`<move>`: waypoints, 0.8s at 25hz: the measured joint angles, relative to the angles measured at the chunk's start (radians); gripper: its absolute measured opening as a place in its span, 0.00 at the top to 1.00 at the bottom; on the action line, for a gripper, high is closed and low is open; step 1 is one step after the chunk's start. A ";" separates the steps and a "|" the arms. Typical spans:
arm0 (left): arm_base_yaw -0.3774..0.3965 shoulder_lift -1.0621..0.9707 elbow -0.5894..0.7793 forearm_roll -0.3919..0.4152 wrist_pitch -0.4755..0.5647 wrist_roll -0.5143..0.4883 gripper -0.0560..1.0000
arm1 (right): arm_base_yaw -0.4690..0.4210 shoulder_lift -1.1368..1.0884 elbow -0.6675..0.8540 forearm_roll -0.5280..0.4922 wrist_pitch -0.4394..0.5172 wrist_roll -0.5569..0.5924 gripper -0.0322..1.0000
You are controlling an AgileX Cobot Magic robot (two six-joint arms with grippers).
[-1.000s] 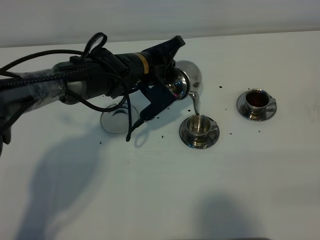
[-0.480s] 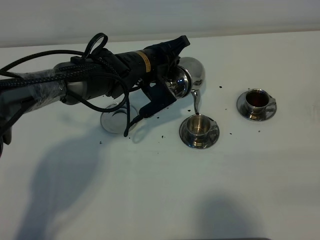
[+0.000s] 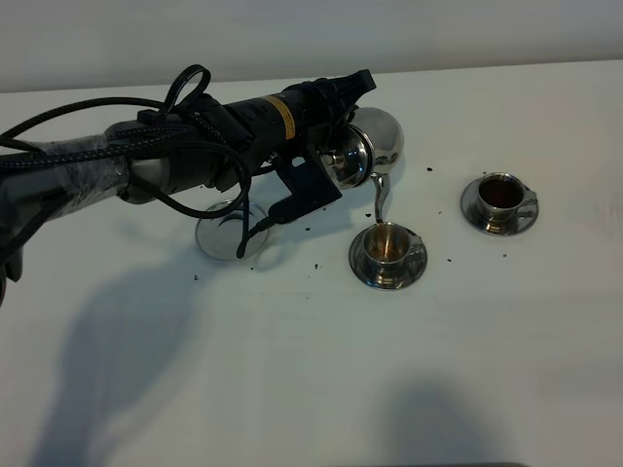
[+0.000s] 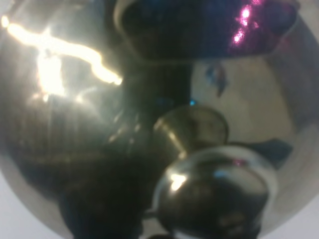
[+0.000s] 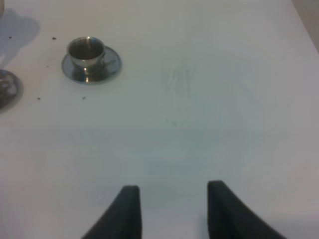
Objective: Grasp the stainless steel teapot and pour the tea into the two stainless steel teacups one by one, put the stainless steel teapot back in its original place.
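Behind the left gripper (image 3: pixel 336 136), the teapot (image 3: pixel 383 143) is half hidden.

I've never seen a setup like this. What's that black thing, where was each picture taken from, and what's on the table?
It is a robot with two arms, each ending in a two-fingered gripper. The wide picture comes from a camera high above the table. The left gripper holds a teapot tilted, spout over the nearer cup. A second cup, holding dark tea, stands right; an empty saucer lies left of them. The blurry close-up is the left wrist camera, right against the teapot's lid knob. The last is the right wrist camera: the right gripper is open and empty, with the second cup ahead.
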 joint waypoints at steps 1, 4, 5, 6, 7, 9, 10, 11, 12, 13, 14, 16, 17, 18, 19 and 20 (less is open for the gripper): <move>0.000 0.000 0.000 0.008 -0.001 0.000 0.74 | 0.000 0.000 0.000 0.000 0.000 0.000 0.67; 0.000 0.000 0.000 0.020 -0.014 0.000 0.74 | 0.000 0.000 0.000 0.000 0.000 0.000 0.67; 0.000 0.000 0.000 0.021 -0.021 0.000 0.74 | 0.000 0.000 0.000 0.000 0.000 0.000 0.67; 0.000 0.000 0.000 0.021 -0.030 0.000 0.74 | 0.000 0.000 0.000 0.000 0.000 0.000 0.67; 0.000 0.000 0.000 0.021 -0.039 0.000 0.74 | 0.000 0.000 0.000 0.000 0.000 0.000 0.67; 0.000 0.000 0.000 0.021 -0.052 0.000 0.74 | 0.000 0.000 0.000 0.000 0.000 0.000 0.67; 0.000 0.000 0.000 0.021 -0.059 0.001 0.74 | 0.000 0.000 0.000 0.000 0.000 0.000 0.67; 0.000 0.000 0.000 0.021 -0.060 0.002 0.74 | 0.000 0.000 0.000 0.000 0.000 0.000 0.67; 0.000 0.000 0.000 0.021 -0.060 0.003 0.74 | 0.000 0.000 0.000 0.000 0.000 0.000 0.67; 0.000 0.000 0.000 0.022 -0.060 0.005 0.74 | 0.000 0.000 0.000 0.000 0.000 0.000 0.67; 0.000 0.000 0.000 0.023 -0.060 0.008 0.74 | 0.000 0.000 0.000 0.000 0.000 0.000 0.67; 0.000 0.000 0.000 0.024 -0.063 0.016 0.74 | 0.000 0.000 0.000 0.000 0.000 0.000 0.67; 0.000 0.000 0.000 0.025 -0.066 0.019 0.74 | 0.000 0.000 0.000 0.000 0.000 0.000 0.67; 0.000 0.000 0.000 0.026 -0.070 0.021 0.74 | 0.000 0.000 0.000 0.000 0.000 0.000 0.67; 0.000 0.000 0.000 0.029 -0.074 0.021 0.74 | 0.000 0.000 0.000 0.000 0.000 0.000 0.67; 0.000 0.000 0.000 0.030 -0.080 0.021 0.74 | 0.000 0.000 0.000 0.000 0.000 0.000 0.67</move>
